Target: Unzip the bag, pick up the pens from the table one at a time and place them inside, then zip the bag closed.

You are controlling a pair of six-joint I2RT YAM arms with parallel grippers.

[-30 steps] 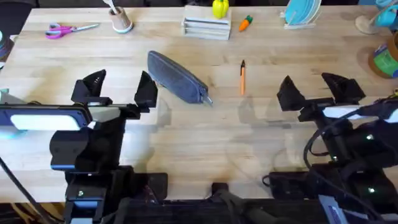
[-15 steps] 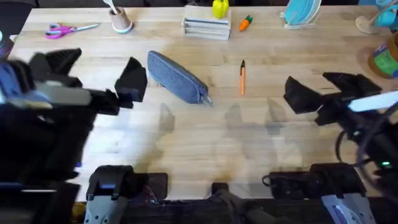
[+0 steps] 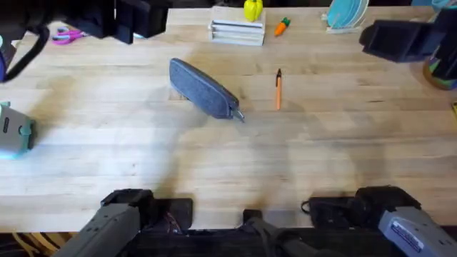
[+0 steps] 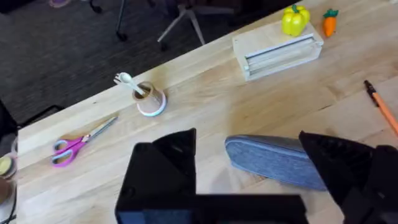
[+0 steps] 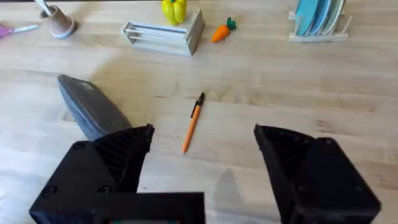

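Nearest, at the table's (image 3: 235, 164) front edge, sit the two arm bases, left and right; the planks just beyond them are bare; a small teal block (image 3: 14, 130) rests at the left edge. Mid-table lies the bag (image 3: 203, 88), set on a slant, zip end with its metal pull toward the right and nearer side; it looks zipped shut, though the zip line itself is hard to make out. Just right of it, apart and not touching, lies one pen (image 3: 278, 89), dark tip pointing away toward the far side. Both arms are raised high: the left gripper (image 4: 249, 171) hangs to the left of the bag, fingers spread wide and holding nothing; the right gripper (image 5: 202, 155) hangs above the pen, fingers likewise spread and bare. Farther back along the far edge: pink scissors (image 4: 78, 144) at the left; a small cup (image 4: 149, 99) with a white spoon; a stack of white trays (image 3: 237, 31) with a yellow toy pepper (image 5: 175, 9) on top; an orange carrot toy (image 3: 282, 26); a rack of blue plates (image 5: 317, 18) at the right.
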